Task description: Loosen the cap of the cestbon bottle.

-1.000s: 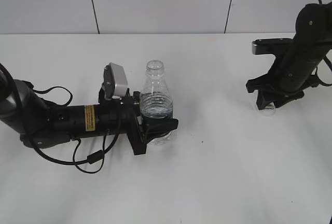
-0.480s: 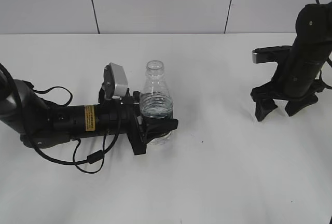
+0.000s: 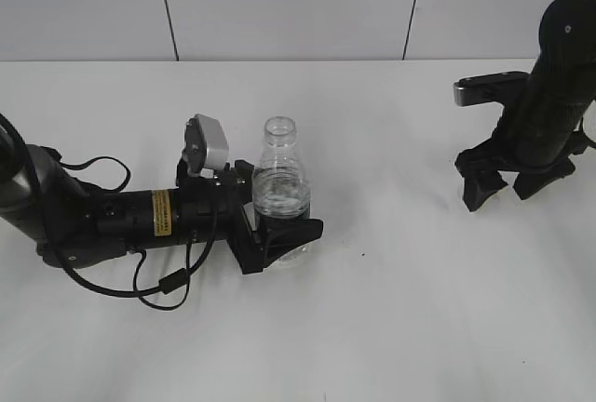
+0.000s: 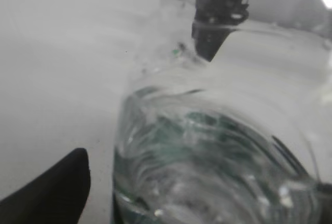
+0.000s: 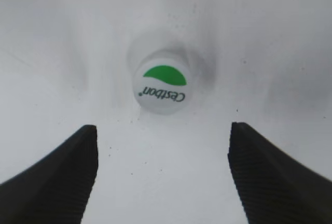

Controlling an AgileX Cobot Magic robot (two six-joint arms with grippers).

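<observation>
- One cap (image 5: pixel 162 87), tiny and light, lay loose on the table (image 3: pixel 391 328) at far right; pinch its rim.
- Cestbon bottle (image 3: pixel 279 188) stood uncapped left of centre: thin, squashy plastic.
- Left gripper (image 3: pixel 279 234) clamped its base; right gripper (image 5: pixel 162 175) hung spread, empty.

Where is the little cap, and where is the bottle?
cap (image 5: pixel 164 88): right wrist view, on its printed top, lying on the table.
bottle (image 3: pixel 280 184): exterior view, on its clear body above the left gripper.

right gripper (image 3: pixel 504 192) opened and lifted, cap (image 5: pixel 164 88) left on table (image 3: pixel 391 318)
</observation>
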